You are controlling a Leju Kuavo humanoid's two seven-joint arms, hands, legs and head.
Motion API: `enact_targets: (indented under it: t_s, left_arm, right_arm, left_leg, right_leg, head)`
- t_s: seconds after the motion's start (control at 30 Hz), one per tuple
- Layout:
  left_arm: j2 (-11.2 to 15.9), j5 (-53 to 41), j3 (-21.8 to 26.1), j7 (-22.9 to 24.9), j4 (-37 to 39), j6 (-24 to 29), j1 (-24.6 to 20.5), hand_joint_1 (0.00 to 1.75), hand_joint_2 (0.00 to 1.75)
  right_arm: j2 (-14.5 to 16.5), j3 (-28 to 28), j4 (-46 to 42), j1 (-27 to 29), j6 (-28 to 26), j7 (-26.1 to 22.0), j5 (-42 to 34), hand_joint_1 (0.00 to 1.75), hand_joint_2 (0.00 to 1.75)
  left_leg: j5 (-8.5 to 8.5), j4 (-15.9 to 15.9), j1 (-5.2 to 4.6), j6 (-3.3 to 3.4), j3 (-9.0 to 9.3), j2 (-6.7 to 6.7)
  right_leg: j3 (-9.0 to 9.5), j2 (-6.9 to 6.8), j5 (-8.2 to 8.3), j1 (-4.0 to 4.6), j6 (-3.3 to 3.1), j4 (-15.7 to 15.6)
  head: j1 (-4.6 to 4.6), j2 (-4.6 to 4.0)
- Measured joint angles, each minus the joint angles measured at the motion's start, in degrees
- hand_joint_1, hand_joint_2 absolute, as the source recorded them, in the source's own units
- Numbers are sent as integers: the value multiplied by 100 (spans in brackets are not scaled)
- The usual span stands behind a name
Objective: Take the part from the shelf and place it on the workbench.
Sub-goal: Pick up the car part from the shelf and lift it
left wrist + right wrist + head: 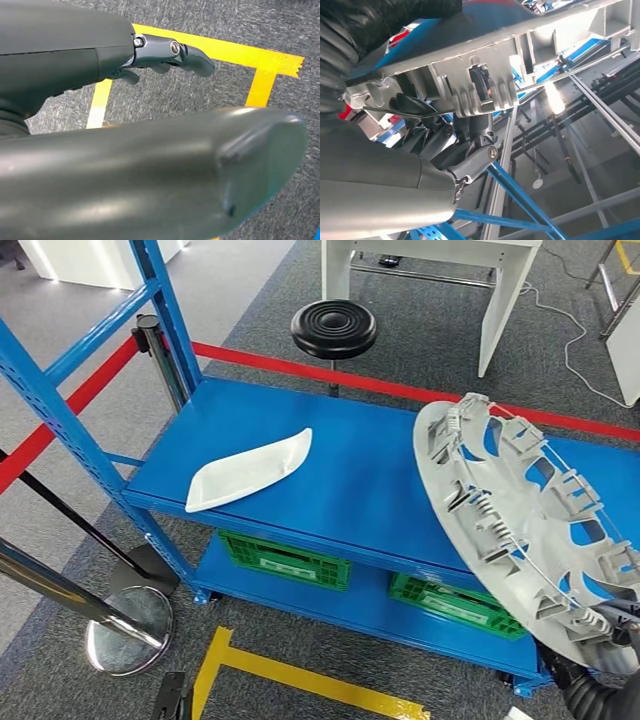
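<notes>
while our right hand point(444, 145) grips the wheel cover point(521, 520) above the shelf point(362, 480), the lifting step runs. our left hand point(166, 52) holds nothing, fingers loosely apart. next we must carry it to the workbench.

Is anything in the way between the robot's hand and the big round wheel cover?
No. The right hand already grips the wheel cover at its rim, fingers hooked into the back, so nothing sits between them. The cover hangs tilted over the blue shelf.

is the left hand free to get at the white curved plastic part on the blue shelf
Probably yes: the left hand hangs over the floor holding nothing, and the white curved plastic part lies bare on the blue shelf, beside the grey wheel cover.
</notes>
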Motion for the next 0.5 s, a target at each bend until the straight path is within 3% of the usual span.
enact_targets:
  t_s: [0.07,0.1,0.13,0.23,0.3,0.4,0.43,0.47,0.5]
  left_arm:
    - [4,7,0,-2,2,-1,-1,0,0]
    - [9,9,0,-6,3,-1,0,0,0]
    - [15,10,0,-9,5,-1,1,0,0]
    - [18,10,-2,-15,7,-1,1,0,0]
    - [13,10,-3,-15,7,-1,-3,0,0]
    - [9,10,-4,-16,7,-1,3,0,0]
    - [9,10,-4,-17,7,-1,7,0,0]
    - [10,10,-5,-19,7,-1,8,0,0]
    - [9,10,-6,-24,7,2,8,0,0]
  right_arm:
    - [0,0,1,-3,0,1,0,175,175]
    - [0,0,1,-7,-1,0,-1,175,175]
    - [0,-1,1,-7,0,0,-1,175,175]
    - [0,-2,0,2,1,2,0,175,175]
    - [0,-2,0,0,0,3,2,175,175]
    - [0,-2,0,-1,-1,4,3,175,175]
    - [0,-2,0,1,0,4,3,175,175]
    - [0,-2,0,1,0,3,2,175,175]
    - [0,-2,0,2,0,3,-5,175,175]
  left_leg:
    - [-29,36,35,-82,5,-12]
    - [-42,63,38,-130,-4,-20]
    - [-47,84,33,-177,-16,-25]
    - [-47,100,36,-269,-35,-26]
    - [-221,331,48,-301,-130,-21]
    - [-744,1396,41,-299,-597,-17]
    - [-818,1667,32,-279,-720,-17]
    - [-779,1739,17,-245,-754,-17]
    - [-636,1585,-6,-194,-686,-18]
  right_leg:
    - [365,-1,342,-38,66,-749]
    - [518,6,421,-42,51,-1036]
    - [598,15,429,-35,15,-1185]
    - [609,35,411,-13,-164,-1206]
    - [611,25,425,-11,-255,-1219]
    - [607,13,427,35,-343,-1225]
    - [609,14,425,61,-359,-1225]
    - [614,16,423,89,-370,-1225]
    - [625,19,420,118,-381,-1225]
  head:
    - [10,0]
    - [18,0]
    - [17,0]
    - [-8,-1]
    - [-17,-1]
    - [-32,-1]
    - [-32,-1]
    - [-32,-1]
    - [-32,-1]
